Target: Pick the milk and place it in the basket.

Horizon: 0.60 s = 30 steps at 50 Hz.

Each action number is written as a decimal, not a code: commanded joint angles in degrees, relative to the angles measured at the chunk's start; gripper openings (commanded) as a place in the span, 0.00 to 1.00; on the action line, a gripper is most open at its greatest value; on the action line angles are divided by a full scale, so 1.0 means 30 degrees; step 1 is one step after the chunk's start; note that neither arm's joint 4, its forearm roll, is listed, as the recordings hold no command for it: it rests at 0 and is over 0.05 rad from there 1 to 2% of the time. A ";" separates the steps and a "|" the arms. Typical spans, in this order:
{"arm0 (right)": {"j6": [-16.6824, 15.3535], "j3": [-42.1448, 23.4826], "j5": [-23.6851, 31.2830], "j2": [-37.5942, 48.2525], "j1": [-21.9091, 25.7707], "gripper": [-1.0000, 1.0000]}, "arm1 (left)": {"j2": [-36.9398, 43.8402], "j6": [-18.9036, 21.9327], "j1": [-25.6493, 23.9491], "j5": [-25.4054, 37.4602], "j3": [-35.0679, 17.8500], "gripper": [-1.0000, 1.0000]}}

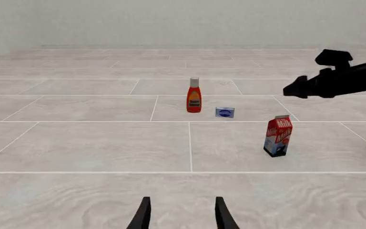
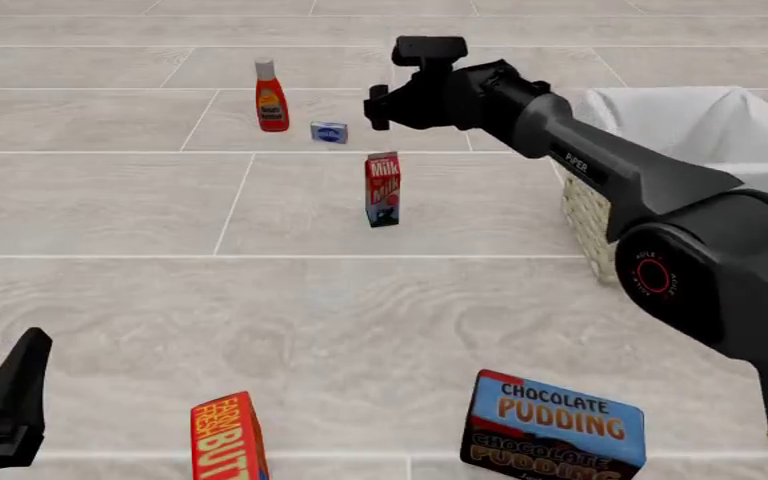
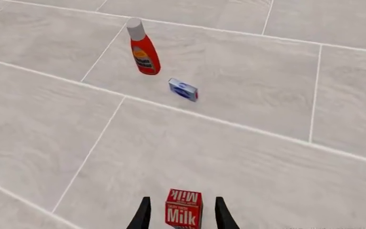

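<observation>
Milk: one carton [image 2: 383,189], upright on the tiled tabletop, near its middle and toward the far side; red top, dark blue and white lower part.
Basket: one wicker basket [image 2: 584,215] with white cloth lining, at the right edge of the tabletop, well to the milk's right, not touching it.
Right gripper: [image 3: 181,213] above the milk, fingers apart; in the right wrist view the carton's red top sits between the two fingertips, contact not visible.
Left gripper: [image 1: 182,213] low at the near left edge, fingers apart, holding nothing.
Ketchup bottle: one [image 2: 271,96], red with white cap, upright toward the far edge, left of the milk.
Small blue box: one [image 2: 329,132], just beside the bottle, between it and the milk.
Butter box: one [image 2: 229,438], orange-red, at the near edge.
Chocolate pudding box: one [image 2: 554,426], at the near edge, right of the butter box.
</observation>
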 commanded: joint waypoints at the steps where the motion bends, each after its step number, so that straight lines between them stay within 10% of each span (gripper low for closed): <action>1: 0.0343 -0.0040 -0.0296 0.0777 -0.0066 1.00 | 0.0000 0.0000 0.0000 0.0000 0.0000 1.00; 30: 0.1312 -0.0605 -0.0714 0.2810 0.0062 1.00 | 0.0000 0.0000 0.0000 0.0000 0.0000 1.00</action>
